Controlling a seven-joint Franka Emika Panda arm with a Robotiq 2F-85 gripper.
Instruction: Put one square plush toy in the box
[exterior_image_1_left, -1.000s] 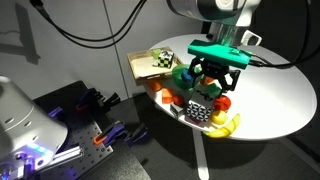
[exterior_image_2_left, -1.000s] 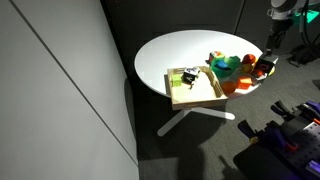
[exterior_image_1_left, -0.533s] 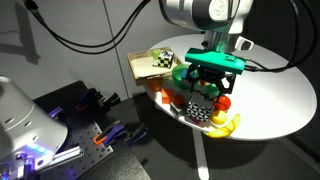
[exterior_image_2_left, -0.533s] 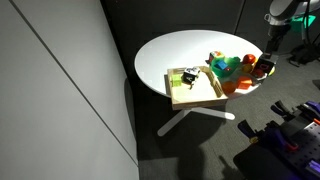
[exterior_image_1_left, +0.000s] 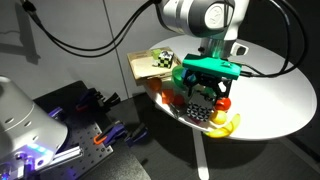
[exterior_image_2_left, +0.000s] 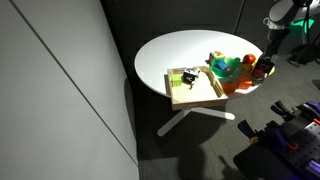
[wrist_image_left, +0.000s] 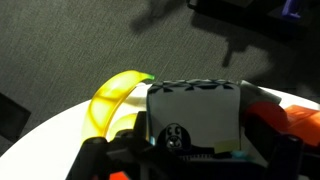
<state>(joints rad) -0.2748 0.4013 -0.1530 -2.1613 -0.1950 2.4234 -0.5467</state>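
The square plush toy (exterior_image_1_left: 198, 113) is a black-and-white checkered cube in the toy pile at the table's near edge. In the wrist view (wrist_image_left: 195, 110) it shows a white side with a small dog face. My gripper (exterior_image_1_left: 207, 96) hangs just above it, open, with its fingers on either side of the cube (wrist_image_left: 195, 152). The box (exterior_image_1_left: 143, 67) is a shallow tan tray behind the pile. It also shows in an exterior view (exterior_image_2_left: 200, 95). A checkered cube with yellow-green tints (exterior_image_1_left: 163, 59) lies in it.
A yellow banana (exterior_image_1_left: 228, 125) (wrist_image_left: 115, 97), a red fruit (exterior_image_1_left: 224, 102), a green toy (exterior_image_1_left: 180, 76) and orange pieces (exterior_image_2_left: 262, 68) crowd round the cube. The round white table (exterior_image_1_left: 270, 90) ends just beside the pile. A robot base and cables stand below (exterior_image_1_left: 60, 125).
My gripper has moved a little toward the box side and lower over the toy pile, closing in on the black-and-white cube. The toys have not moved.
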